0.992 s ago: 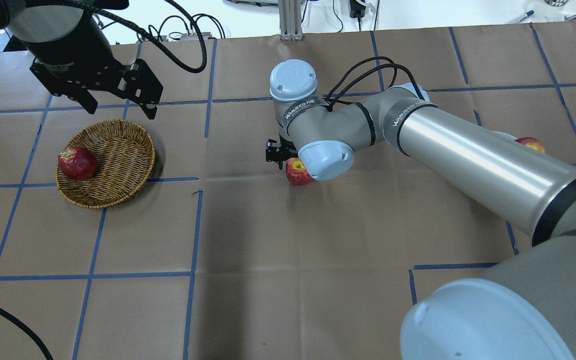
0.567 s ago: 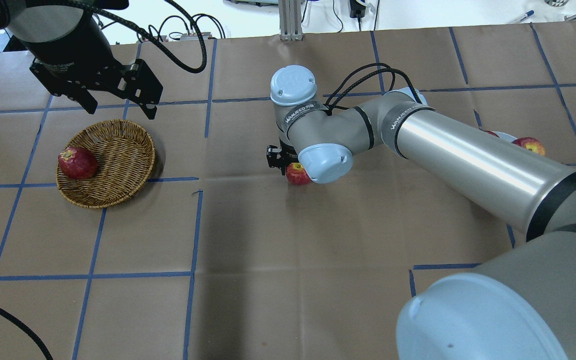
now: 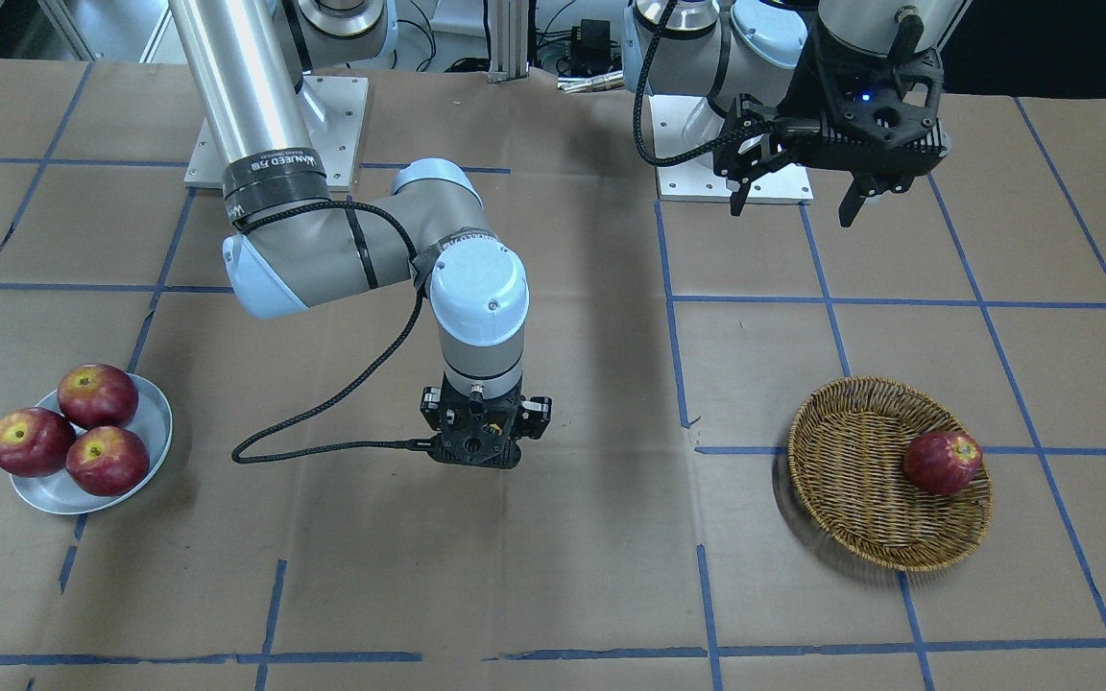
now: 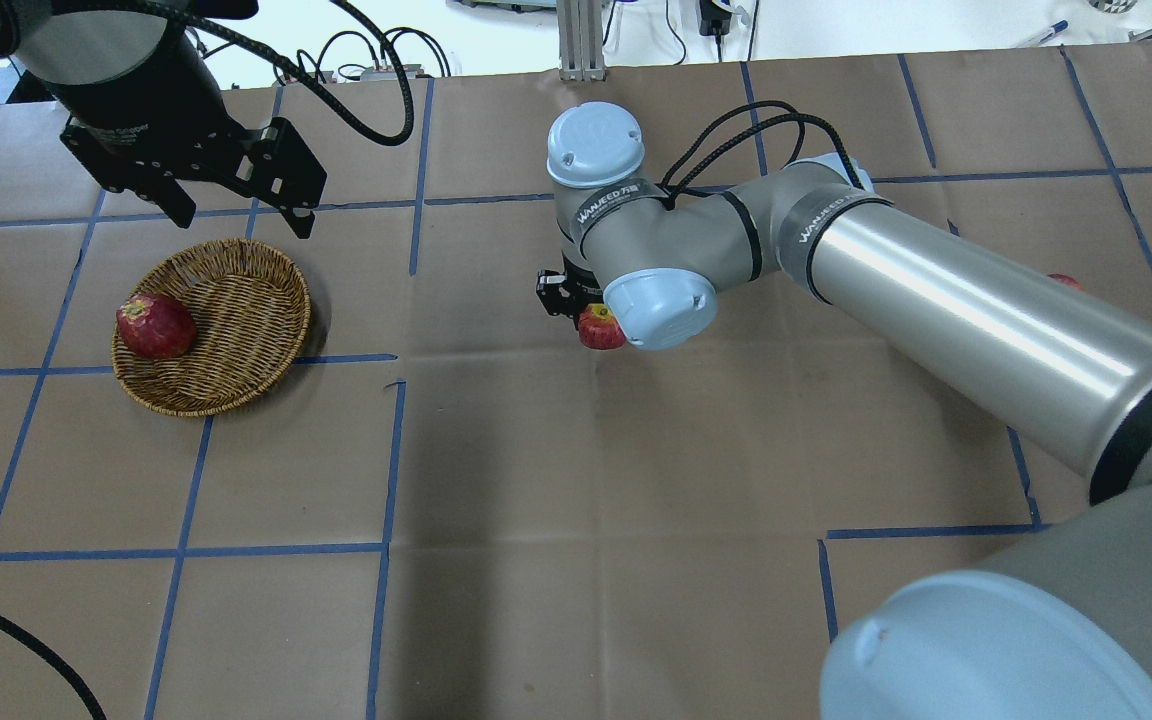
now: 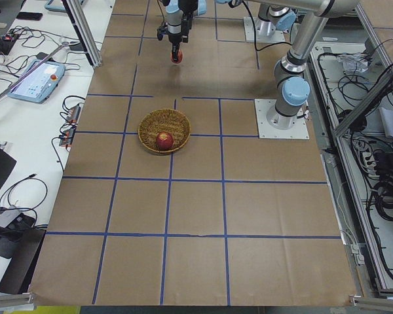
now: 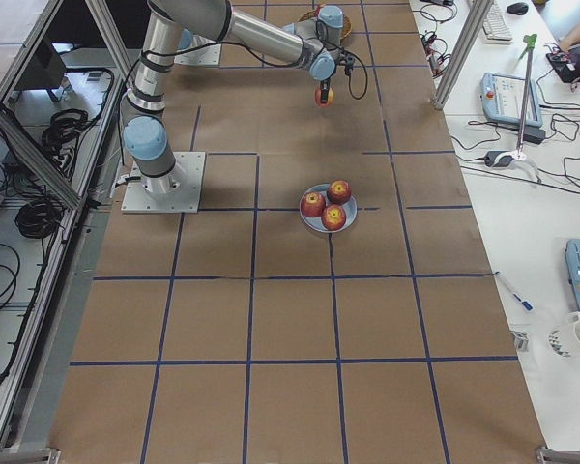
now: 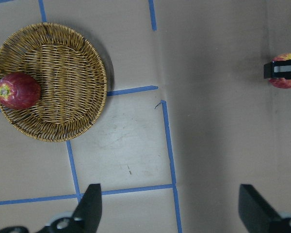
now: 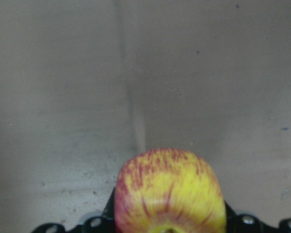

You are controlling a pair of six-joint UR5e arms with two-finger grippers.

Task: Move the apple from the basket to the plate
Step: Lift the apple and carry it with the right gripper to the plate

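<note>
The apple (image 8: 169,191), yellow with red streaks, is held in my right gripper (image 3: 476,446), shut on it a little above the bare paper at mid-table. It also shows in the overhead view (image 4: 599,327), half hidden under the wrist. The wicker basket (image 4: 236,330) sits on the robot's left and holds one dark red apple (image 4: 155,326). The white-grey plate (image 3: 155,422) sits on the robot's right with three red apples on it. My left gripper (image 4: 241,215) hangs open and empty high over the table.
Brown paper with blue tape lines covers the table. My right forearm (image 4: 966,310) stretches over the plate side and hides most of the plate in the overhead view. Cables and an aluminium post (image 4: 581,40) stand at the far edge.
My right wrist has barely moved, and its gripper has closed on the apple. The left arm and the basket have not moved.
</note>
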